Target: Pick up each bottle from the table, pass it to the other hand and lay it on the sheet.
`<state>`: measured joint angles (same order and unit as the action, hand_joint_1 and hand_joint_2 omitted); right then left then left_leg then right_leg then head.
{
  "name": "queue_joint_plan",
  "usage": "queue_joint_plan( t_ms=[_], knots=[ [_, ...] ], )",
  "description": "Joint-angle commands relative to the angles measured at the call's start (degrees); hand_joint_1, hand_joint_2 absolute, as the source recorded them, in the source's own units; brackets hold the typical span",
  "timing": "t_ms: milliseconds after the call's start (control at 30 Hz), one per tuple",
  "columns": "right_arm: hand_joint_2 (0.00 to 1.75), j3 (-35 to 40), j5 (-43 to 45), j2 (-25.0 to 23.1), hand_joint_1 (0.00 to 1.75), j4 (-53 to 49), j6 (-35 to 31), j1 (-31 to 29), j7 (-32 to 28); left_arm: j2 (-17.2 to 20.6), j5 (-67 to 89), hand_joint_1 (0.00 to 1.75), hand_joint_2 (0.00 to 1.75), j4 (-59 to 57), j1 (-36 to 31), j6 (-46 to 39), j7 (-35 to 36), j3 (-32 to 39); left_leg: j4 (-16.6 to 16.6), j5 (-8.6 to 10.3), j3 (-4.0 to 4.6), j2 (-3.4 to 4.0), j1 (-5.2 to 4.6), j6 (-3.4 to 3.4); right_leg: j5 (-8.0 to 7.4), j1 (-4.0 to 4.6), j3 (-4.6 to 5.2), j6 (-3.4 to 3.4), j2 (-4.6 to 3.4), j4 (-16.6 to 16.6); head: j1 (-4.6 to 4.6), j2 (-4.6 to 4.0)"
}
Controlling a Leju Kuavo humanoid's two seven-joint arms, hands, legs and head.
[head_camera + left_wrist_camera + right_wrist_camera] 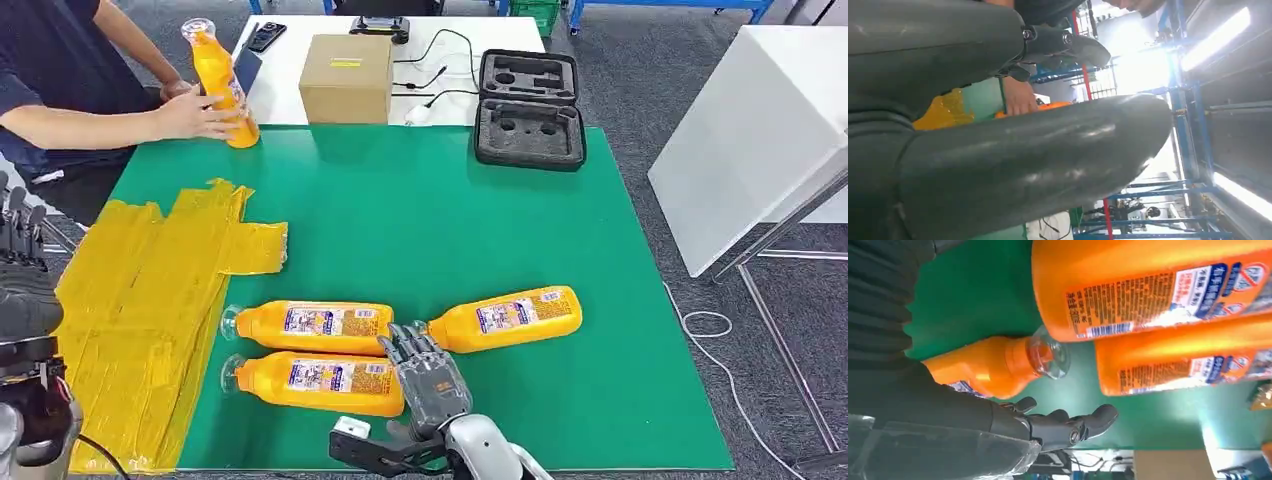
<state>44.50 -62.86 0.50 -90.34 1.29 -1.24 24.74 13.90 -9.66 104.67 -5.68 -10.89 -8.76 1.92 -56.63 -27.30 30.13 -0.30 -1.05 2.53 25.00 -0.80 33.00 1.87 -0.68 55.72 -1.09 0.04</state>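
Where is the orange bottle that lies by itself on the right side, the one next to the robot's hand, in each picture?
Head view: the lone orange bottle lies low in the middle, its cap beside the right hand.
Right wrist view: the same bottle is left of centre, its clear cap pointing at the two other bottles.
Left wrist view: I cannot find it there.
Shared landmark: the green mat.

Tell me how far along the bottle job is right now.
Nothing looks done: the yellow sheet carries no bottle. Three orange bottles lie on the green table: two side by side and one further right. The right robot hand rests open among them, gripping none. The left robot hand waits by the sheet. A person's hand holds a fourth bottle upright at the far corner.
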Motion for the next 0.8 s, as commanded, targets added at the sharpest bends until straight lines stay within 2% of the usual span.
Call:
queue_joint_plan(
  t_ms=[33, 200, 300, 433, 800],
  knots=[
    [1.75, 1.31, 6.72, -1.25, 0.0, 18.47, 1.43, -13.14, -8.55, 0.0, -0.08, 0.0, 0.0, -6.93, -8.06, -1.75, 0.75, -6.38, 0.03, 0.07, -0.14, -0.05, 0.15, -0.24, -0.1, 0.14, -0.23, -0.1, 0.13, -0.15, 0.0, 0.0],
    [1.75, 3.39, 7.88, -1.68, 0.0, 18.75, 1.58, -13.69, -8.75, 0.24, -0.45, 0.0, 0.0, -7.74, -8.44, -2.39, 0.85, -6.91, 0.1, 0.11, -0.28, -0.11, 0.27, -0.46, -0.23, 0.26, -0.44, -0.33, 0.26, -0.29, 0.02, 0.0],
    [1.75, 5.74, 9.56, -1.84, 0.0, 20.23, 0.79, -15.01, -7.96, 0.36, -1.31, 0.0, 0.0, -8.26, -8.07, -2.62, 0.56, -6.95, 0.05, 0.06, -0.16, 0.04, 0.07, -0.22, -0.13, 0.08, -0.17, -0.22, 0.03, -0.08, 0.02, 0.0],
    [1.75, 7.69, 10.85, -2.82, 0.0, 21.82, 0.86, -16.91, -7.41, 0.24, -1.7, 0.0, 0.0, -8.67, -9.06, -2.91, 0.48, -7.42, 0.02, 0.04, -0.17, 0.08, 0.11, -0.26, -0.11, 0.12, -0.17, -0.23, 0.04, -0.06, 0.02, 0.0],
    [1.75, 8.81, 11.18, -2.94, 0.0, 22.55, 0.96, -17.57, -7.27, 0.25, -1.96, 0.0, 0.0, -8.8, -9.64, -3.13, 0.62, -7.49, 0.01, 0.08, -0.03, -0.01, 0.08, -0.22, -0.12, 0.08, -0.05, -0.21, 0.09, -0.05, 0.0, 0.0]
  ],
)
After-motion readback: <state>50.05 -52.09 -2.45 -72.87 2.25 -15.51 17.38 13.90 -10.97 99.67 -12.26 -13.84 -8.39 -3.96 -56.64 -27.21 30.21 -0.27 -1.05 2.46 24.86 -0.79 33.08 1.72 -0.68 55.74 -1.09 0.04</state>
